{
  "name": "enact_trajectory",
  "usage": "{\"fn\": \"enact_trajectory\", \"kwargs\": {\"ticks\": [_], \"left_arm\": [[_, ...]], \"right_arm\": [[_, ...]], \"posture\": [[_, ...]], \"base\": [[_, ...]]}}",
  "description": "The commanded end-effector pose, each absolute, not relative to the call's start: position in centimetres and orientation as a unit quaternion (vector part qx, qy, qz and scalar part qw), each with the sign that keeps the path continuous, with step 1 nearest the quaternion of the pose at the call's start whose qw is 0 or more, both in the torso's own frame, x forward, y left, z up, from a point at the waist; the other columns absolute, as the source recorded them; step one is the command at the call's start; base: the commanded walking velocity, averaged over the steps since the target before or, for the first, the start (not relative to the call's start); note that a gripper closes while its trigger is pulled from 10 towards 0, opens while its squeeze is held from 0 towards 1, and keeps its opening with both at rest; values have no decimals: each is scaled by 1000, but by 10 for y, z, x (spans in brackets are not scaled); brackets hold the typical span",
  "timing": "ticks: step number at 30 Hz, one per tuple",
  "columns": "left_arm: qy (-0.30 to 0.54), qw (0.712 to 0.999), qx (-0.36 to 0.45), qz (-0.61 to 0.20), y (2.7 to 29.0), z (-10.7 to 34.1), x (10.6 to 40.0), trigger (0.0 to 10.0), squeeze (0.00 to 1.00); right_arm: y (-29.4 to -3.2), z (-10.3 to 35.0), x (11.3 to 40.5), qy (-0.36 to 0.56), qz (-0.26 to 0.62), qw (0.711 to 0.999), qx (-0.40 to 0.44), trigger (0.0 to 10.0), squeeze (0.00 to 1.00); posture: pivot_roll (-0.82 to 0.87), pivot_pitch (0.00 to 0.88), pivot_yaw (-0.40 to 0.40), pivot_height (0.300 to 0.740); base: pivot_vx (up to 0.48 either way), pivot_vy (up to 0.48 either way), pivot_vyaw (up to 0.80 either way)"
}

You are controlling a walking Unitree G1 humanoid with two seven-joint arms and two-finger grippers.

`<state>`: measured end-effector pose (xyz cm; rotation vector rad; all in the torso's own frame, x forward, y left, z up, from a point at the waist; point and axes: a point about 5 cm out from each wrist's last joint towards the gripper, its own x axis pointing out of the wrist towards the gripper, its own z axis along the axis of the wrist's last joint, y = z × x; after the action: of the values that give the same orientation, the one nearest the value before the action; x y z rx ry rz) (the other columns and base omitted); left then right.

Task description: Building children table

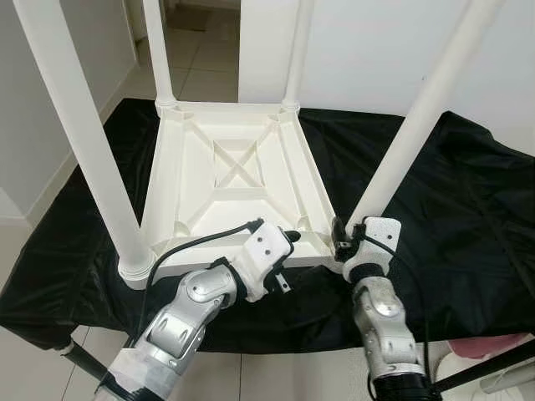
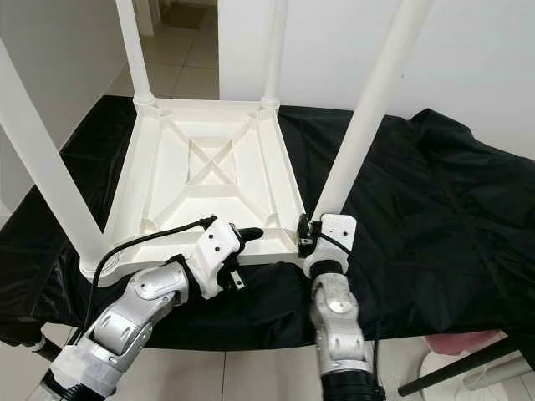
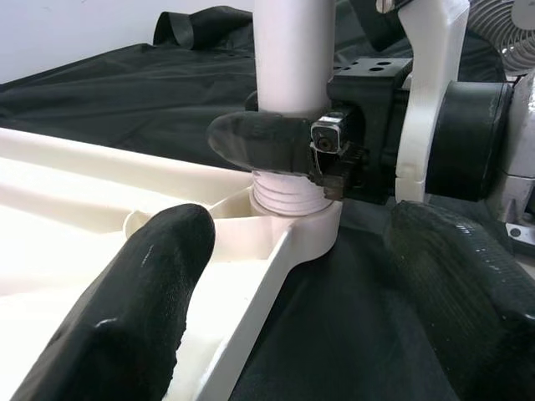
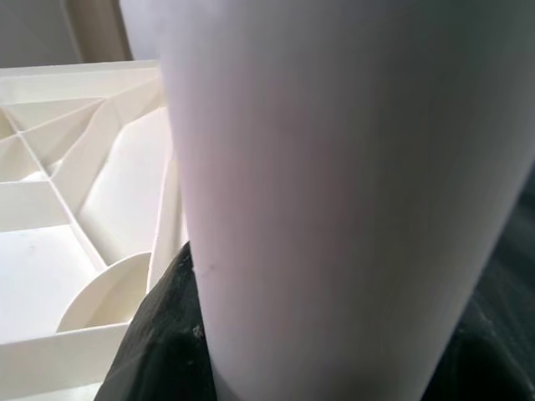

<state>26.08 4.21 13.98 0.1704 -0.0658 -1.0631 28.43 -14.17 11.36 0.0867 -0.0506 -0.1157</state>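
Note:
A white plastic children's table (image 1: pixel 188 180) lies upside down on a black cloth, its ribbed underside up and four white legs standing up from its corners. My right gripper (image 1: pixel 345 236) is shut on the base of the near-right leg (image 1: pixel 410 134). In the left wrist view, one of its black fingers (image 3: pixel 267 140) wraps the leg (image 3: pixel 292 50) just above the threaded end seated in the corner socket (image 3: pixel 309 230). The right wrist view sits close against this leg (image 4: pixel 334 184). My left gripper (image 1: pixel 288 259) is open at the table's near edge, its fingers (image 3: pixel 125 301) straddling the rim.
The black cloth (image 1: pixel 451 192) covers a low surface and hangs over its front edge. The near-left leg (image 1: pixel 79 125) rises close on the left. A white wall stands behind, with tiled floor (image 1: pixel 196 58) at the back left. A pink object (image 1: pixel 485 344) lies at the lower right.

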Motion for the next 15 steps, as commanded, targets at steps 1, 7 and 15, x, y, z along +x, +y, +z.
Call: {"fn": "enact_trajectory", "kwargs": {"ticks": [1, 7, 15], "left_arm": [[-36, 841, 80, -535, 37, 141, 256, 10000, 0], [-34, 839, 79, -537, 36, 140, 255, 10000, 0], [-37, 842, 79, -532, 36, 141, 257, 10000, 0]], "right_arm": [[-135, 95, 277, 30, -92, 993, 70, 10000, 0], [-136, 100, 275, 29, -101, 993, 62, 10000, 0], [-137, 104, 278, 19, -94, 993, 63, 10000, 686]], "posture": [[-46, 0, -37, 740], [-50, 0, -40, 740], [-43, 0, -51, 740]], "base": [[0, 0, 0], [0, 0, 0], [0, 0, 0]]}}
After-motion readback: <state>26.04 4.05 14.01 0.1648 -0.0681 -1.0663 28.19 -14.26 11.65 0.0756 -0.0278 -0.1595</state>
